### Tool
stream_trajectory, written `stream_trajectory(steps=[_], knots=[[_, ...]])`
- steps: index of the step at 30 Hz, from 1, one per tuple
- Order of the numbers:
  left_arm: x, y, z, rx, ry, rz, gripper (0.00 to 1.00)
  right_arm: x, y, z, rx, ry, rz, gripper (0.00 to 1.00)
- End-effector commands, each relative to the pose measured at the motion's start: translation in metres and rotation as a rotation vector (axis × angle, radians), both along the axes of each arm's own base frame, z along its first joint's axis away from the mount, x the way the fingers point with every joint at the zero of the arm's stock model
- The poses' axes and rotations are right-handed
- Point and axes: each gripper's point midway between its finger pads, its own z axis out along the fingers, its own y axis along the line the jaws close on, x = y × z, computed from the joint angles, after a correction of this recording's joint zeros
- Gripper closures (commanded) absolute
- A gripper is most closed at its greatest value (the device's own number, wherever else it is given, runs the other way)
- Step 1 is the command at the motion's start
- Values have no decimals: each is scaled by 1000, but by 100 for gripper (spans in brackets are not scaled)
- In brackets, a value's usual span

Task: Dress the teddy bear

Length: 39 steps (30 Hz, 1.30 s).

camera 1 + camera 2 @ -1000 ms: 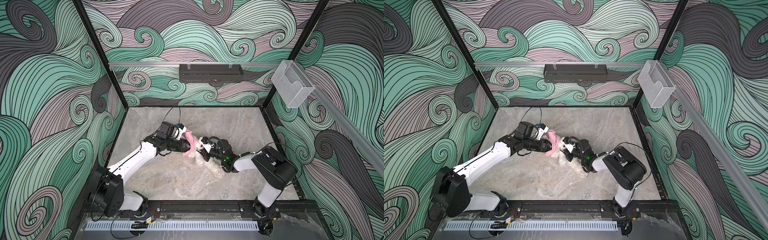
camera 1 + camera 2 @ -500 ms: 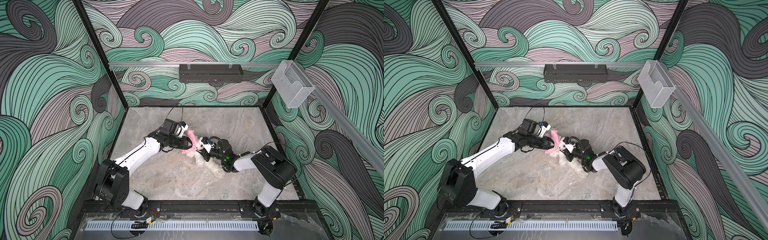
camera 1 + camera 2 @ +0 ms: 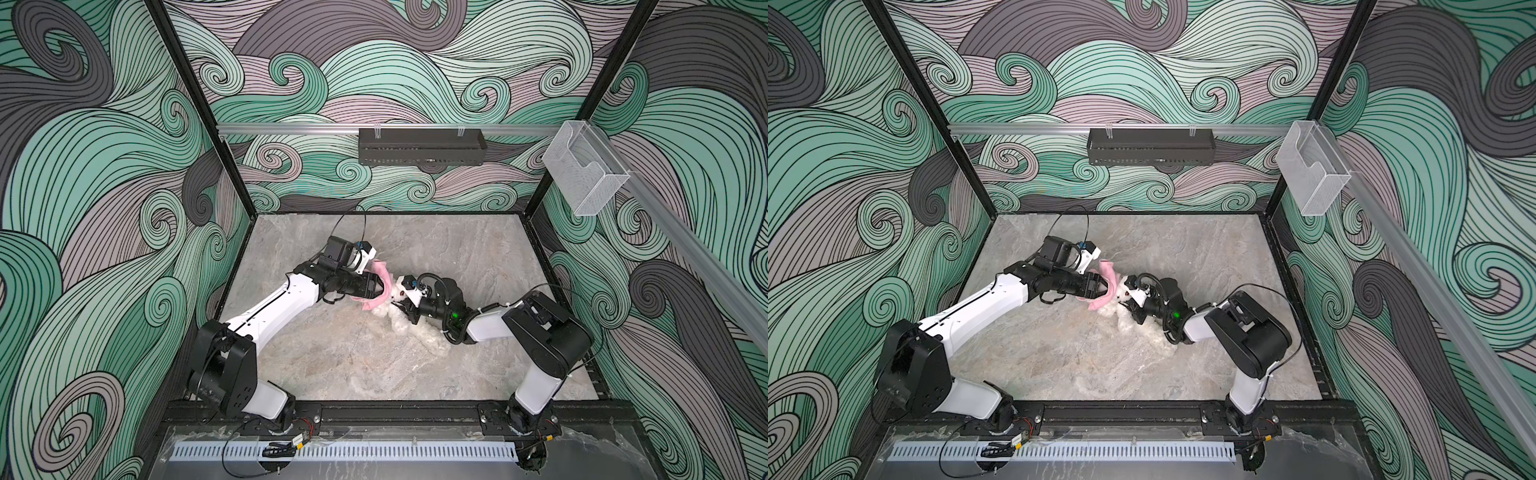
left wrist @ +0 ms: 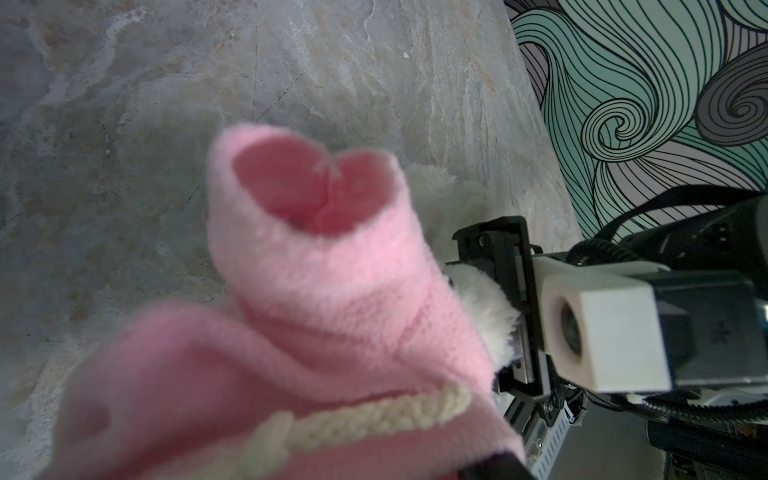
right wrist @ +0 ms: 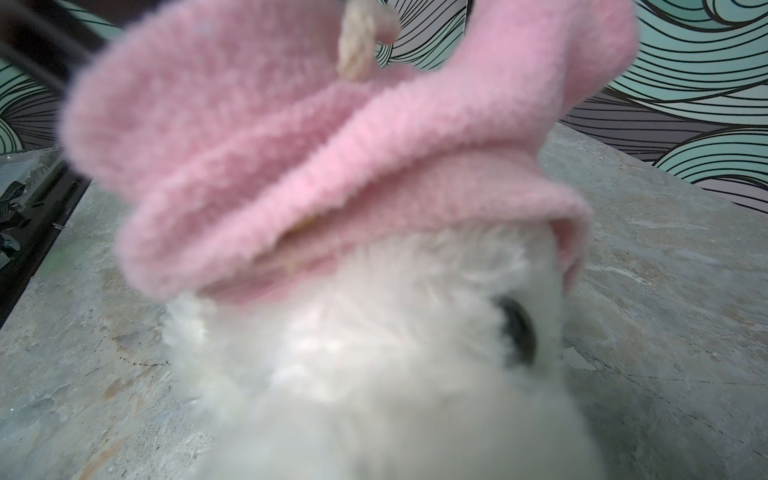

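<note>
Right gripper (image 3: 400,302): clenched on white fur of the teddy bear (image 5: 374,353). Left gripper (image 3: 374,286): buried in pink shirt (image 4: 316,291), jaws hidden, cannot tell whether gripping. Bear low on table (image 3: 332,353), near its middle, between both grippers. Shirt hem over bear's head, just above dark eye (image 5: 517,332). Sleeve tube (image 4: 311,187) gaping open; cream cord (image 4: 374,415) along one shirt edge.

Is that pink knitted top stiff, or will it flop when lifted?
Probably floppy: the pink knitted shirt sags in soft folds. Likely stretchy: its hem bulges over the teddy bear. Fuzzy knit, so hardly slippery.
</note>
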Motion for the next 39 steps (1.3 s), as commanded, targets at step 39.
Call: stream_trajectory(steps=[39], knots=[[-28, -36, -5, -383, 122, -138, 54, 12, 14, 61, 157, -126, -12, 100]])
